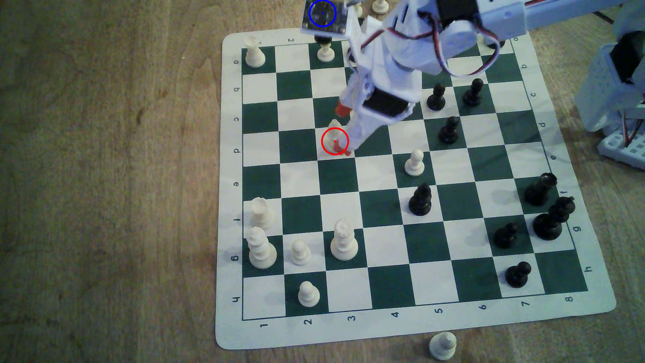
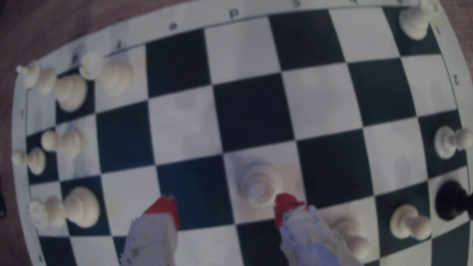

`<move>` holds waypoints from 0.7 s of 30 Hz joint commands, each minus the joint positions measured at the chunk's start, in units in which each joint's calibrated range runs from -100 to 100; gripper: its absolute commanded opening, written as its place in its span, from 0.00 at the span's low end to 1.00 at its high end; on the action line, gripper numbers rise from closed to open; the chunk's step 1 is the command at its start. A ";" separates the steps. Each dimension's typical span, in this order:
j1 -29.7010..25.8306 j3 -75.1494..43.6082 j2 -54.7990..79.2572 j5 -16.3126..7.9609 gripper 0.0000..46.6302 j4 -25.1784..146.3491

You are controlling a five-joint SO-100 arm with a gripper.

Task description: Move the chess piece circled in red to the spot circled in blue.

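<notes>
Exterior view, progress: you have the arm down over the board, but the chess piece (image 1: pixel 334 134) stands on its square inside the red ring, so nothing has been carried yet.
Fingers: the red-tipped fingers (image 1: pixel 342 131) are spread apart; in the wrist view (image 2: pixel 225 208) one tip (image 2: pixel 285 204) sits just beside or touching the piece's rim, and the other tip (image 2: pixel 163 208) is well off over the neighbouring dark square.
Grasp: not made, to my eye; the piece already lies between the two tips, so you can close as you are.
Left to do: close, lift, carry off the chessboard (image 1: pixel 230 195), and set down at the spot (image 1: pixel 322 13).
Where the piece is: on a white square in row d, column 3, with a white pawn on a diagonally adjoining square.
Where the spot is: past the board's far edge, up at the exterior view's top; part of the arm's wrist housing overlaps the blue ring there, so you cannot see the bench surface under it.
Piece, look: cream-white, pointed top, slim body, round base; from the wrist view (image 2: pixel 258 184) it reads as blurred concentric rings seen from above.
Piece, posture: upright, as far as the blur lets you judge.
Neighbours to mind: a white pawn (image 1: pixel 325 52) stands near the board's far edge, roughly along the path to the spot.
</notes>
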 commanded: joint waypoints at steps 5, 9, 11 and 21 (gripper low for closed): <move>0.55 -4.24 0.25 0.05 0.46 -0.52; 0.79 -5.33 2.11 -0.05 0.43 -1.17; 1.18 -5.51 2.62 -0.05 0.43 -1.17; 2.04 -9.32 5.17 -0.34 0.41 -2.07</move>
